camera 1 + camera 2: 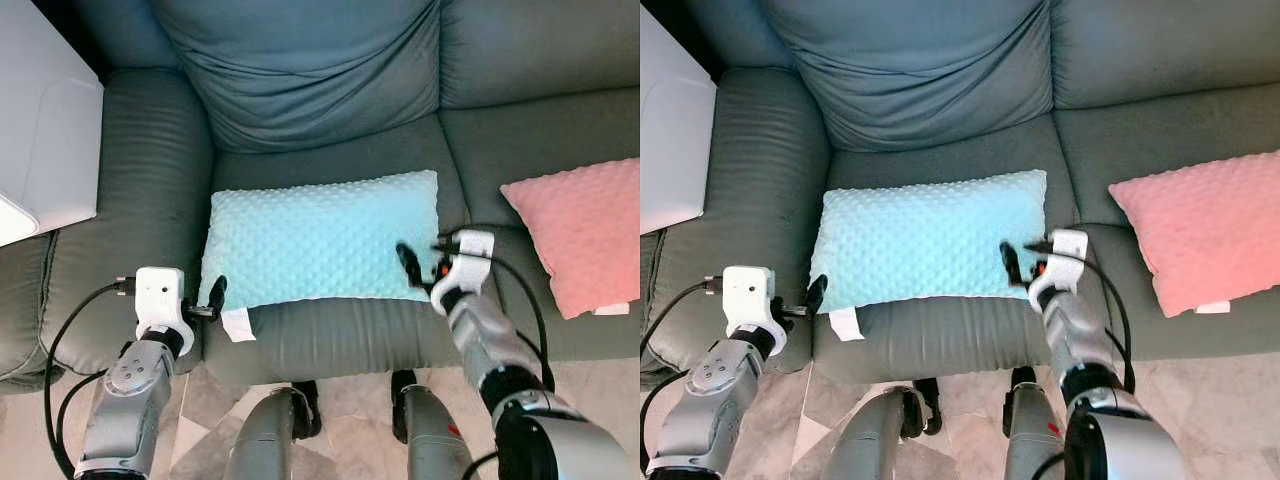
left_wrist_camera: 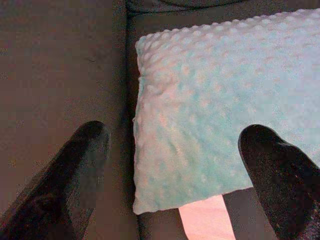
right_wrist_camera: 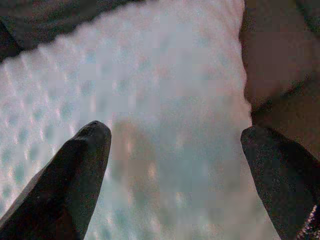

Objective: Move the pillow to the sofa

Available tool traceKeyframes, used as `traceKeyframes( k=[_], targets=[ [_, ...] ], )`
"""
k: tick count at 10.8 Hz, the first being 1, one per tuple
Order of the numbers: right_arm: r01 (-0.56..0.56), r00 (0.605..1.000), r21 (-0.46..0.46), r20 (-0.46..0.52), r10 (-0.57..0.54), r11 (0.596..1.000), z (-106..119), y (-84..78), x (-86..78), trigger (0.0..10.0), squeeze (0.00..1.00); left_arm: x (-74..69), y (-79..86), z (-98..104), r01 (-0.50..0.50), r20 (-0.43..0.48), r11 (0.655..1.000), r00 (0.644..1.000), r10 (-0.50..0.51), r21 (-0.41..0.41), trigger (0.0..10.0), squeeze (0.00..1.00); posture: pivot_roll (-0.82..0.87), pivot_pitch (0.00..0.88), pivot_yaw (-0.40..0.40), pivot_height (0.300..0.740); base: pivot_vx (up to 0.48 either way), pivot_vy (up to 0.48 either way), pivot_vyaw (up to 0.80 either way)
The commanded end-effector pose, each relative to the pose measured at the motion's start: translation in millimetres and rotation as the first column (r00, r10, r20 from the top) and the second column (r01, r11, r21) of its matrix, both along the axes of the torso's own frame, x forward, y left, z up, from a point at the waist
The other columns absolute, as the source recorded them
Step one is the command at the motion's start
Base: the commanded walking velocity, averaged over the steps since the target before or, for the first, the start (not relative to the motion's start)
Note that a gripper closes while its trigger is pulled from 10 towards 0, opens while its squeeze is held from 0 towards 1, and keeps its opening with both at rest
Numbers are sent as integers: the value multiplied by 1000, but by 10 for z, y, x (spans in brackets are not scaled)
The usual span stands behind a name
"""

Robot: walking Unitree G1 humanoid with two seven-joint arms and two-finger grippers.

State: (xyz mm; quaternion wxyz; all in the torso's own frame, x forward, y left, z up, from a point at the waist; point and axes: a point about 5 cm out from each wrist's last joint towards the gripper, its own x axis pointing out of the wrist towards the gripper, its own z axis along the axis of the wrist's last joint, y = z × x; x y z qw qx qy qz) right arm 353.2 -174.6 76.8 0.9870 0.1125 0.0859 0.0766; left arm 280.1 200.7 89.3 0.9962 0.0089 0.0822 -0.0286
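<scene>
Two grippers sit at the near corners of the light blue pillow [image 1: 320, 240], which lies flat on the grey sofa [image 1: 330, 120] seat cushion, white tag at its near left corner. The left gripper [image 1: 213, 300] and right gripper [image 1: 418, 268] both have fingers spread wide, gripping nothing (likely just let go, since the pillow already rests in place). A pink pillow [image 1: 585, 230] lies well right.

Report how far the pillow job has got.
Done, by the look of it: the light blue pillow lies flat on the grey sofa seat, beside a pink pillow. In hand: the left tool sits open at its front left corner, the right tool open over its front right corner. Left: probably just drawing both arms back.
</scene>
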Motion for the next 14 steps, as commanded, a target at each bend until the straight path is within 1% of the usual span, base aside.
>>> traceKeyframes(
  k=[1,2,4,5,6,7,14],
  targets=[
    [-11,996,20,-84,13,1000,-207,37,-117,10000,847,-98,95,-91,-24,-46,1000,999,25,19,10000,0,28,466,226,740,0,0,0],
    [-3,995,13,-101,4,1000,-234,35,-128,10000,0,-104,95,-98,-23,-49,1000,998,24,21,10000,0,32,464,230,740,0,0,0],
    [30,993,-20,-110,-32,999,-239,-14,-128,10000,0,-93,85,-81,-21,-46,1000,999,22,23,10000,0,43,466,233,740,0,0,0],
    [32,993,-26,-110,-34,999,-239,-23,-128,10000,0,-93,92,-79,-23,-45,999,999,24,24,10000,0,48,469,235,740,0,0,0],
    [28,994,-55,-102,-33,998,-219,-51,-118,10000,0,-98,103,-74,-24,-45,999,999,25,29,10000,0,52,470,235,740,0,0,0],
    [32,994,-47,-99,-36,998,-199,-67,-104,0,0,-104,110,-72,-27,-46,999,999,28,33,10000,0,55,471,236,740,0,0,0],
    [10,996,-60,-86,-15,998,-162,-53,-77,0,0,-101,118,-55,-25,-45,999,999,27,39,10000,0,82,463,241,740,0,0,0]
  ],
)
